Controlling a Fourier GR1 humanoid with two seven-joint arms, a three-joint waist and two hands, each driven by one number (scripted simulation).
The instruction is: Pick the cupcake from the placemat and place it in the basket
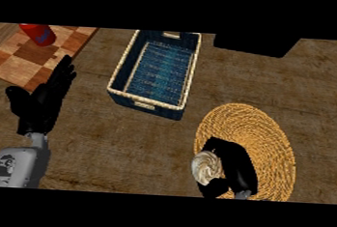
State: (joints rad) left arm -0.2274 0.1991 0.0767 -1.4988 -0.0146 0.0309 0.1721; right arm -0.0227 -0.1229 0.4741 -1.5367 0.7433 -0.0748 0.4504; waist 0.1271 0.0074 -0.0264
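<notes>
Judging from how things lie, the task is in its first stage: the pick is being made and the carry and the drop are both left to do. The right hand (233,168) sits low on the round woven placemat (260,127), at the lower right of the head view, and its dark fingers curl round the cupcake (206,166), whose pale swirled top shows at the hand's left side. The cupcake is over the near left part of the placemat; whether it rests on the mat or is lifted just clear of it I cannot tell from this steep angle. The basket (158,66), dark blue with a pale woven rim, stands up and to the left of the placemat, near it but not touching, and nothing can be seen inside it but its ribbed floor. So the remaining work would be to raise the cupcake, carry it up and left over the near rim of the basket, and let it down inside. The left hand (47,97) rests open at the left, fingers straight, holding nothing, beside a checked board (31,57) with a red can (37,33) on it, on the brown table (127,147).
</notes>
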